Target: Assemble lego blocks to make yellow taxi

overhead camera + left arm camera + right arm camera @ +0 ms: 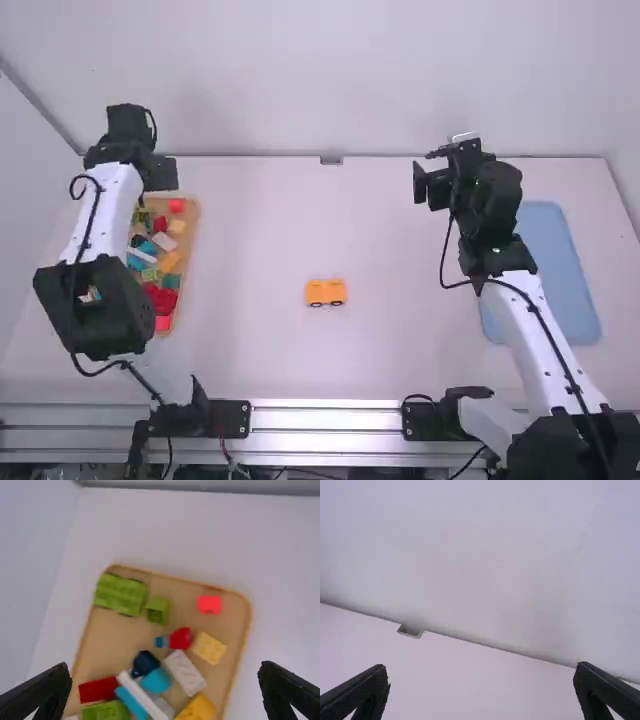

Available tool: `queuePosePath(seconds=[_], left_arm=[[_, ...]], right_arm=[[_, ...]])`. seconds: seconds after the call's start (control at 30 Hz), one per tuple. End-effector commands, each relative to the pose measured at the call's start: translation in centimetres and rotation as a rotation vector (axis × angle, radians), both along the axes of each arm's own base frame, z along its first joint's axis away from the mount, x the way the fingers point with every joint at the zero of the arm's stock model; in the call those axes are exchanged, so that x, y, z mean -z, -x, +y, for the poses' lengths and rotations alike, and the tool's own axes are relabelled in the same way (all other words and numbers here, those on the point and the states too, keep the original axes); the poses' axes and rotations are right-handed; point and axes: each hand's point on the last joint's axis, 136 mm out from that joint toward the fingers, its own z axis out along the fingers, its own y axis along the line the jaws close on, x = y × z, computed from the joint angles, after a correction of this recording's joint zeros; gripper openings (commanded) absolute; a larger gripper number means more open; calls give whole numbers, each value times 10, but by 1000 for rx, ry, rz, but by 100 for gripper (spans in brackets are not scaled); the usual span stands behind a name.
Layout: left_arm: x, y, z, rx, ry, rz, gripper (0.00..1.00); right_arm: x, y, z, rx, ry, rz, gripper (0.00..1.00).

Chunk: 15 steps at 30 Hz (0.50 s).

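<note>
- Fingers, left gripper (160, 174): spread wide. We log it beyond and well left of our landmark, the yellow toy car, above the tray of pieces.
- Fingers, right gripper (427, 170): likewise spread wide, one on each side of its wrist view. We place it beyond and right of the car, raised.
- Yellow toy car (326, 292): one, small, upright on the white table (270, 350), dark wheels on its near side; well apart from both grippers.
- Tray (193, 240): one, tan, rounded corners, well left of the car. Contents as we note them:
- Small red block (209, 605): far end of the tray, on the side towards the car.
- Green blocks, a larger (120, 595) and a smaller (158, 611): far end, farther from the car than the small red block.
- Pale yellow block (209, 648): the tray's car side, just beside a white block (185, 672).
- Dark red block (97, 690): the tray's side away from the car.
- Flat blue panel (545, 270): one, well right of the car.
</note>
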Motion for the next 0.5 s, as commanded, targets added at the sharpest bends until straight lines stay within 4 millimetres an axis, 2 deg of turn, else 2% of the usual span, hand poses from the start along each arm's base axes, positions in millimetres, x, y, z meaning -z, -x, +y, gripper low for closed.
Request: queuePosePath(seconds=[0.0, 0.1, 0.23, 0.47], left_arm=[[-23, 14, 21, -174, 21, -84, 99], [-18, 27, 16, -256, 148, -86, 99], [-16, 46, -2, -385, 313, -72, 99], [-30, 109, -8, -920, 413, -102, 99]], right_arm=[[-21, -3, 3, -12, 18, -49, 98], [-22, -3, 3, -22, 59, -61, 98], [-22, -3, 3, -25, 69, -65, 99], [-22, -3, 3, -25, 69, -65, 99]])
